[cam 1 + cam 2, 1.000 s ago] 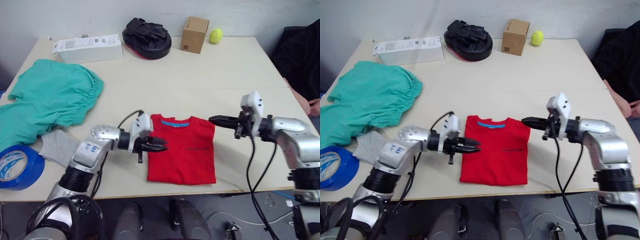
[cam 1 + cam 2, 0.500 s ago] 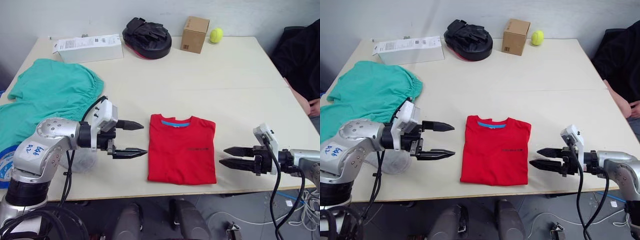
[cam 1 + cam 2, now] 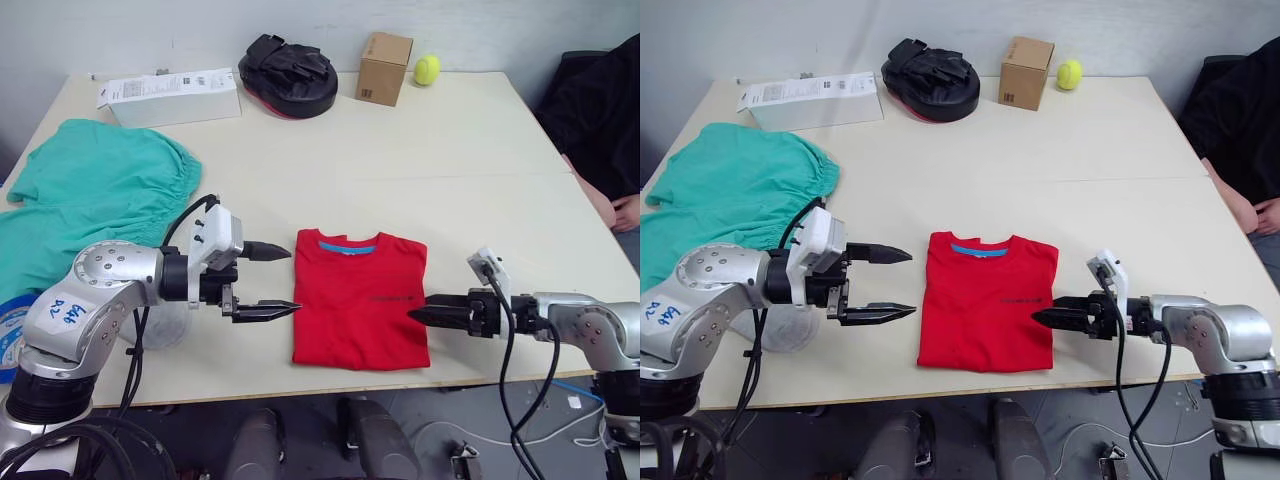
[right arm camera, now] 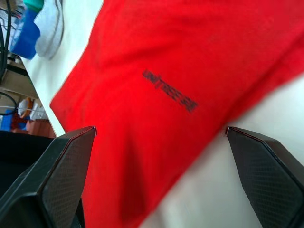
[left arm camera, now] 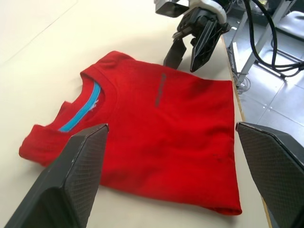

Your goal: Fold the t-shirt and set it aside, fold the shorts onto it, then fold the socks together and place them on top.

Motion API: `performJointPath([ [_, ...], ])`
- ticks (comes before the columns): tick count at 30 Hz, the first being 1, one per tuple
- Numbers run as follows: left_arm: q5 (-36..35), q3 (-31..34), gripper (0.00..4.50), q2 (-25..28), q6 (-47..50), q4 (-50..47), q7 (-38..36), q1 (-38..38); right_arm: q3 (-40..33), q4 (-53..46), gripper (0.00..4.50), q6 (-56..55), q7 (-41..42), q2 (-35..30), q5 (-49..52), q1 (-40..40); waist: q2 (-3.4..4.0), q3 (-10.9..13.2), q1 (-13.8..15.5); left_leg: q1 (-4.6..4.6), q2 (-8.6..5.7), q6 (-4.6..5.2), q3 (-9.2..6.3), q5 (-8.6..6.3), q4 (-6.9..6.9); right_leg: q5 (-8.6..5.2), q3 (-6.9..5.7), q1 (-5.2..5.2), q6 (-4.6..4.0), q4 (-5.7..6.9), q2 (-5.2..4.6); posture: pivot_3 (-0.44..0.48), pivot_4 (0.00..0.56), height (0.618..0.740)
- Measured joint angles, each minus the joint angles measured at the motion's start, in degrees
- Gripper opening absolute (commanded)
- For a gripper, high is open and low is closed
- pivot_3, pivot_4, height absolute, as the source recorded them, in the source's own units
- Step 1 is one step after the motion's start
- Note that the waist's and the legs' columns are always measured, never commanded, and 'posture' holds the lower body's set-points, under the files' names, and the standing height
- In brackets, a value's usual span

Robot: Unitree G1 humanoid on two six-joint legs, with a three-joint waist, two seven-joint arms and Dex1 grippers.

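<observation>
The red t-shirt (image 3: 362, 312) lies folded into a neat rectangle near the table's front edge, its blue collar band facing away from me. My left gripper (image 3: 288, 280) hovers open just left of the shirt, fingers spread wide and pointing at its left edge. At the shirt's right edge, low over the table, my right gripper (image 3: 418, 315) is open with its tips at the hem. The teal-green shorts (image 3: 95, 190) lie bunched at the far left. A light grey sock (image 3: 777, 328) shows partly under my left arm.
Along the back edge stand a white carton (image 3: 170, 95), a black padded mitt (image 3: 285, 75), a cardboard box (image 3: 383, 68) and a tennis ball (image 3: 427, 68). A blue tape roll (image 3: 8, 340) sits at the front left. A person in black (image 3: 605, 120) sits at the right.
Both grippers opened. The left drew back to the shirt's left side. The right dropped toward the front edge, then moved in to the shirt's right edge.
</observation>
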Motion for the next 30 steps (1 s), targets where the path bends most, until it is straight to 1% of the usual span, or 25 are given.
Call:
performJointPath([
  [5, 0.18, -1.47, 4.50, 0.28, -0.31, 0.01, 0.51, -0.02, 2.35, 0.22, 4.46, 0.68, -0.14, 3.07, -0.67, -2.94, -0.04, -0.02, -0.73, 0.02, 0.02, -0.03, 0.00, 0.01, -0.11, 0.00, 0.00, -0.02, -0.01, 0.00, 0.02, 0.000, 0.150, 0.740],
  [8, 0.36, -1.75, 4.50, 0.29, -0.53, 0.05, 0.83, -0.23, 2.91, 2.71, 4.46, 1.33, -0.71, 6.42, -0.73, -5.29, -0.10, -0.06, -0.91, 0.10, 0.05, -0.13, 0.01, 0.07, -0.28, -0.01, 0.00, -0.02, -0.03, -0.02, 0.09, 0.000, 0.150, 0.740],
  [11, 0.42, -1.81, 4.50, 0.29, -0.74, 0.06, 1.24, -0.52, 2.82, 5.46, 3.87, 2.43, -1.51, 8.53, -0.71, -7.11, -0.15, -0.09, -0.91, 0.17, 0.04, -0.21, 0.01, 0.16, -0.35, 0.00, 0.00, -0.01, -0.07, -0.01, 0.09, 0.000, 0.150, 0.740],
  [16, 0.49, -1.81, 4.50, 0.31, -0.91, 0.07, 1.57, -0.52, 2.64, 8.17, 2.11, 2.88, -2.61, 8.93, -0.84, -7.36, -0.15, -0.09, -0.56, 0.15, 0.02, -0.22, 0.00, 0.20, -0.48, 0.00, -0.02, -0.04, -0.12, -0.06, 0.07, 0.000, 0.150, 0.740],
  [17, 0.50, -1.82, 4.50, 0.33, -0.93, 0.09, 1.60, -0.53, 2.72, 8.20, 1.70, 3.18, -2.61, 8.92, -0.80, -7.18, -0.15, -0.09, -0.52, 0.14, 0.02, -0.22, 0.00, 0.20, -0.52, -0.01, -0.02, -0.06, -0.13, -0.09, 0.07, 0.000, 0.150, 0.740],
  [22, 0.85, -2.39, 4.50, 0.35, -1.15, 0.53, 1.65, -1.66, 2.84, 5.77, 0.02, 4.47, -1.62, 8.53, -0.53, -6.43, -0.31, -0.19, -0.60, 0.09, 0.06, -0.27, -0.02, 0.18, -0.57, -0.01, -0.07, -0.05, -0.14, -0.26, 0.11, 0.000, 0.150, 0.740],
  [26, 1.25, -3.25, 4.50, 0.35, -2.23, 0.61, 1.52, -2.06, 2.85, 4.59, 0.01, 3.18, -0.83, 6.69, -0.72, -5.15, -0.30, -0.20, -0.40, 0.09, -0.02, -0.19, -0.02, 0.21, -0.57, 0.10, -0.07, 0.05, -0.04, -0.44, 0.01, 0.000, 0.150, 0.740],
  [30, 1.89, -3.71, 4.50, 0.35, -2.88, 0.80, 1.26, -2.06, 2.98, 5.46, 0.01, 2.50, 1.20, 3.39, -0.78, -4.57, -0.28, -0.19, 0.95, -0.05, -0.07, -0.11, -0.07, 0.17, -0.55, 0.11, -0.12, 0.02, -0.05, -0.59, -0.09, 0.000, 0.150, 0.740],
])
